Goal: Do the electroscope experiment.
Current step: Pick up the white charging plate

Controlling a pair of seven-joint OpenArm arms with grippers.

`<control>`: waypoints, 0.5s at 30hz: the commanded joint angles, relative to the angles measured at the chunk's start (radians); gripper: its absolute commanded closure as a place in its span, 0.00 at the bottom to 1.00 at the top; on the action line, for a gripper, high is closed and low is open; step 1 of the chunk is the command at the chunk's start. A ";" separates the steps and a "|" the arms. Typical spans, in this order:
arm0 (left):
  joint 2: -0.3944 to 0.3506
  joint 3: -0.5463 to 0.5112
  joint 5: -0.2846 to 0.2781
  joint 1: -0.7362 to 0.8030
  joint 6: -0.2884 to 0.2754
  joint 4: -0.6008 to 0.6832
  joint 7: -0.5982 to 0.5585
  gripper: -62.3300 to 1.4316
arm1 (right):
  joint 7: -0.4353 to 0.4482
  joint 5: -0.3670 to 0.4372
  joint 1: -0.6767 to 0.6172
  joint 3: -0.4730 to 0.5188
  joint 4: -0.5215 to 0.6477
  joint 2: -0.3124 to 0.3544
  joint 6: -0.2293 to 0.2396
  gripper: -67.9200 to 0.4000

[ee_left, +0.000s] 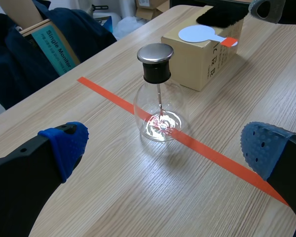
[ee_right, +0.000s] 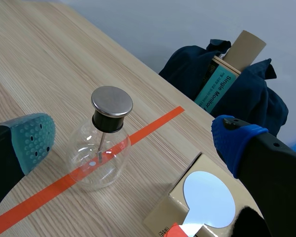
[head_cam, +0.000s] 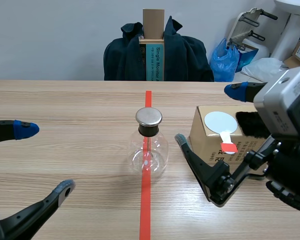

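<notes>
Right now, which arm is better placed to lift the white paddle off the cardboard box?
Right, likely. The open right fingers stand beside the brown cardboard box bearing the white round red-handled paddle; the left fingers are across the clear glass metal-capped flask from it.

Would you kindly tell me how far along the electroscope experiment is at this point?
Nothing looks done yet: the electroscope stands on the red line, and the white paddle and black fur lie on the cardboard box. Nothing is in hand; the left claw and right claw are open and empty. Left, presumably: charge the paddle on the fur and bring it to the electroscope's cap.
</notes>
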 commanded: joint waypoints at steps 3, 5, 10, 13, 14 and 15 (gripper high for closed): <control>0.003 -0.005 -0.014 0.010 -0.001 0.006 -0.002 0.00 | 0.020 0.010 0.014 0.008 0.012 0.005 -0.003 0.00; 0.003 -0.005 -0.014 0.010 -0.001 0.006 -0.002 0.00 | 0.020 0.004 0.014 0.008 0.012 0.005 -0.003 0.00; 0.003 -0.005 -0.013 0.010 -0.001 0.006 0.001 0.00 | 0.019 0.003 0.014 0.008 0.012 0.005 -0.003 0.00; 0.003 -0.005 -0.013 0.010 -0.001 0.006 0.001 0.00 | 0.019 0.003 0.014 0.008 0.012 0.005 -0.003 0.00; 0.003 -0.005 -0.013 0.010 -0.001 0.006 0.001 0.00 | 0.019 0.003 0.014 0.008 0.012 0.005 -0.003 0.00; 0.003 -0.005 -0.013 0.010 -0.001 0.006 0.001 0.00 | 0.021 0.003 0.014 0.008 0.012 0.005 -0.003 0.00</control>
